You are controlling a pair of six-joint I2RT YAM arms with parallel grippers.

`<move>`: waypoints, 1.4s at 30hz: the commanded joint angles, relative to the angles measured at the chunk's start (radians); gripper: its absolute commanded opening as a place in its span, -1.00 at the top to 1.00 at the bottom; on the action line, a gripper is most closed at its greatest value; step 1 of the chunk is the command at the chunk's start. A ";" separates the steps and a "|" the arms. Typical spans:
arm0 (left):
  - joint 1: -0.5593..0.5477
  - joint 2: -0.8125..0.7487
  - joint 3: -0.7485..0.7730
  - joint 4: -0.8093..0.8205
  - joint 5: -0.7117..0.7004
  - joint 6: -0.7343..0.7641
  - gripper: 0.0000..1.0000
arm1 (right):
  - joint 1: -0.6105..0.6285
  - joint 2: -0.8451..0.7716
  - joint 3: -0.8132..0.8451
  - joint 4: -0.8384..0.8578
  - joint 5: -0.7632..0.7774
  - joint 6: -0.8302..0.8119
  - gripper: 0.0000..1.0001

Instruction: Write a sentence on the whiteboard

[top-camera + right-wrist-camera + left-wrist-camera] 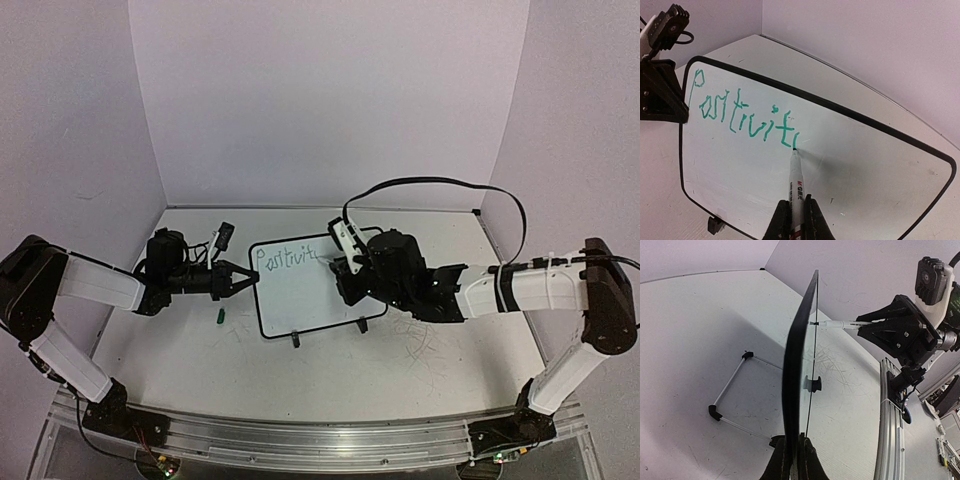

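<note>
The whiteboard point(300, 290) stands tilted on its feet mid-table. Green letters of the sentence point(283, 258) run along its top and read "Positivit" plus a fresh stroke; they also show in the right wrist view point(740, 115). My left gripper point(240, 279) is shut on the whiteboard's left edge, seen edge-on in the left wrist view point(800, 365), jaws point(795, 460) clamped on the rim. My right gripper point(343, 268) is shut on a white marker point(796, 192) whose tip touches the board just right of the last letter. The marker also shows in the left wrist view point(840, 325).
A green marker cap point(221, 316) lies on the table left of the board. The board's wire stand point(732, 390) rests behind it. Faint grey scribbles point(420, 345) mark the tabletop at right. An aluminium rail point(300, 440) runs along the near edge.
</note>
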 commanded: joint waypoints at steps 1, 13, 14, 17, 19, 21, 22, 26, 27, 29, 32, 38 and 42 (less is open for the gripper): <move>0.001 -0.034 0.012 0.053 -0.005 0.040 1.00 | -0.002 -0.026 -0.005 -0.007 0.041 0.013 1.00; 0.001 -0.031 0.014 0.053 0.002 0.040 1.00 | -0.005 0.000 0.052 0.026 0.091 0.002 1.00; 0.002 -0.031 0.014 0.053 0.002 0.040 1.00 | -0.005 0.002 0.055 0.027 0.091 0.002 1.00; 0.001 -0.029 0.014 0.052 0.003 0.041 1.00 | -0.008 0.007 0.061 0.028 0.090 -0.001 1.00; 0.001 -0.027 0.014 0.053 0.003 0.042 1.00 | -0.010 0.009 0.064 0.030 0.091 -0.003 1.00; 0.001 -0.026 0.013 0.053 0.003 0.043 1.00 | -0.011 0.011 0.067 0.030 0.091 -0.005 1.00; 0.001 -0.026 0.012 0.053 0.003 0.043 1.00 | -0.012 0.011 0.069 0.030 0.091 -0.007 1.00; 0.001 -0.027 0.012 0.052 0.001 0.043 1.00 | -0.013 0.015 0.070 0.031 0.087 -0.008 1.00; 0.000 -0.028 0.012 0.053 0.001 0.043 1.00 | -0.013 0.015 0.068 0.031 0.086 -0.008 1.00; 0.001 -0.029 0.011 0.053 -0.001 0.045 1.00 | -0.013 0.012 0.064 0.029 0.084 -0.008 1.00; 0.001 -0.028 0.011 0.052 -0.002 0.045 1.00 | -0.013 0.003 0.052 0.018 0.073 0.000 1.00; 0.001 -0.028 0.011 0.053 -0.005 0.046 1.00 | -0.011 -0.014 0.027 0.001 0.055 0.017 1.00; 0.001 -0.029 0.011 0.053 -0.006 0.046 1.00 | -0.010 -0.016 0.021 -0.006 0.050 0.017 1.00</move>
